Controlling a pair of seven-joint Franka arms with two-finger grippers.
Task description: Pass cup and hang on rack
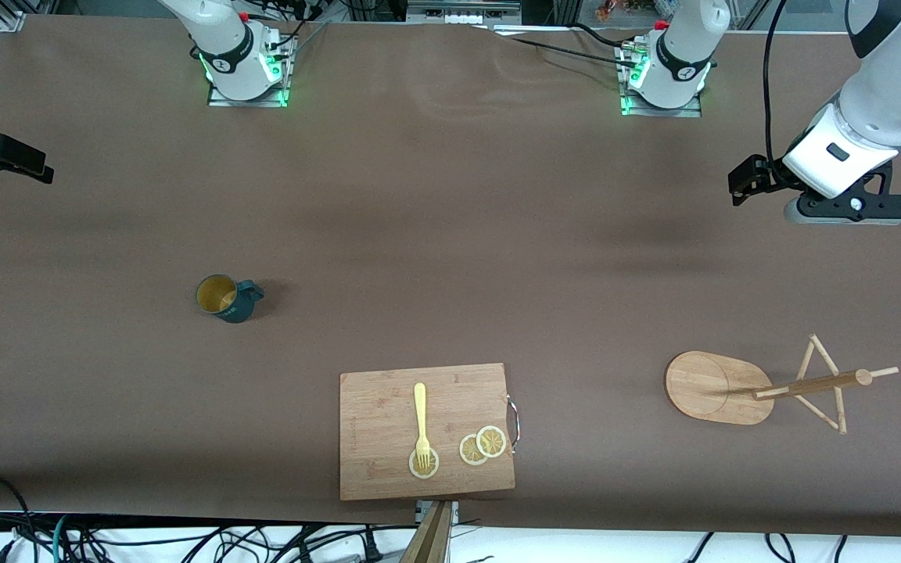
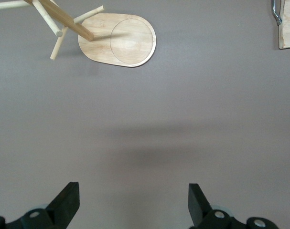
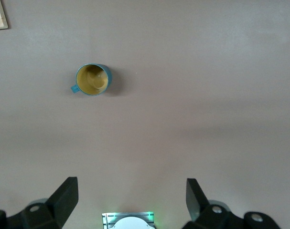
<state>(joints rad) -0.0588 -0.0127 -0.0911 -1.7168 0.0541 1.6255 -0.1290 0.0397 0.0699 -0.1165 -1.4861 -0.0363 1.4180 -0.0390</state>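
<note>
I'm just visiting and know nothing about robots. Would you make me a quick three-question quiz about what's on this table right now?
1. True or false: the cup already hangs on the rack.
2. What lies on the cutting board? A) a fork and lemon slices B) a spoon C) the cup
3. Fill in: the left gripper and the right gripper are both ____, holding nothing.

Key:
1. False. The cup stands on the table toward the right arm's end; the rack stands toward the left arm's end.
2. A. The fork rests with lemon slices.
3. Open.
</note>
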